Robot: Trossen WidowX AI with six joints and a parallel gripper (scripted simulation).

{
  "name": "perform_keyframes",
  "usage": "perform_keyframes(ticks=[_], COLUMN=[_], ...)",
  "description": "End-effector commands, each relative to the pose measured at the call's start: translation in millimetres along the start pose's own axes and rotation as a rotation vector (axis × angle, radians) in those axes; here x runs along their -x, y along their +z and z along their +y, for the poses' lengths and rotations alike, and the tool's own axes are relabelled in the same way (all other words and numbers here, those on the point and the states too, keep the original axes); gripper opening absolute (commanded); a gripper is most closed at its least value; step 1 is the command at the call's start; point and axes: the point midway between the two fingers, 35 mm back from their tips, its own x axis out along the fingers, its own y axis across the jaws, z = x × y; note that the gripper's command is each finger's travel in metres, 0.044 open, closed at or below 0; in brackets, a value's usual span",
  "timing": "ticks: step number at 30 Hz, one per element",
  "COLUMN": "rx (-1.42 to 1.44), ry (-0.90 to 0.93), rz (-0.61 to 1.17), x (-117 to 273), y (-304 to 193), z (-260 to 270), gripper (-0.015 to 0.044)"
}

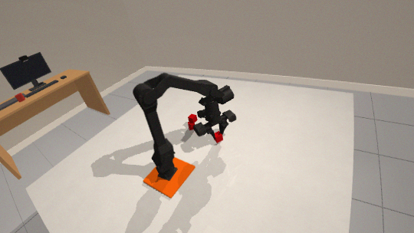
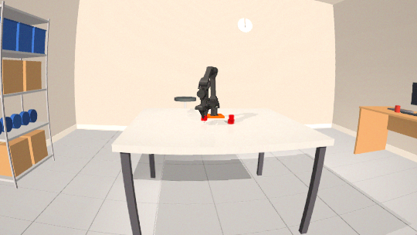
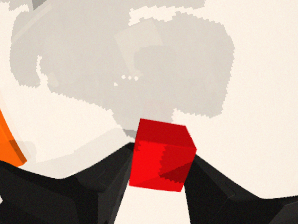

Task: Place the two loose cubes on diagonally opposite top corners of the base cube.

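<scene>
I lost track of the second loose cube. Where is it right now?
In the wrist view it sits between the gripper's fingers, gripped: the loose cube, low over the table. In the top view it is right of the stack.
</scene>
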Motion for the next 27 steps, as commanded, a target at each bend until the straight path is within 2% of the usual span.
perform_keyframes(ticks=[1, 27], rx=[0.001, 0.001], ry=[-0.008, -0.007], rz=[0.004, 0.004], x=[15, 93], y=[0, -1], z=[-3, 3], gripper=[0.0105, 0.0105])
